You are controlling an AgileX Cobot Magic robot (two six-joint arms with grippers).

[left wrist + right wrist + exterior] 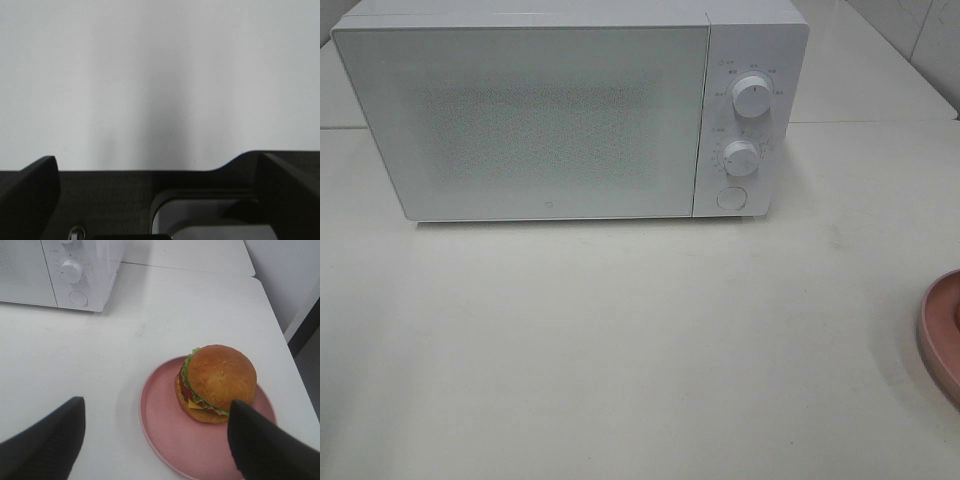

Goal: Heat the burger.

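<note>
The burger (217, 382), with its glossy brown bun, green lettuce, tomato and cheese, stands on a round pink plate (165, 440) in the right wrist view. My right gripper (156, 401) hovers above the plate, open, with nothing between its fingers; the burger sits close to one fingertip (250, 435). In the exterior high view only the plate's rim (940, 335) shows at the right edge, and the burger and both grippers are out of frame. My left gripper (155, 159) is open and empty, facing a plain white surface.
A white microwave (570, 110) stands at the back of the white table with its door shut. Two knobs (751, 95) and a round button (730, 197) are on its right panel. The table's right edge (280, 340) runs close to the plate.
</note>
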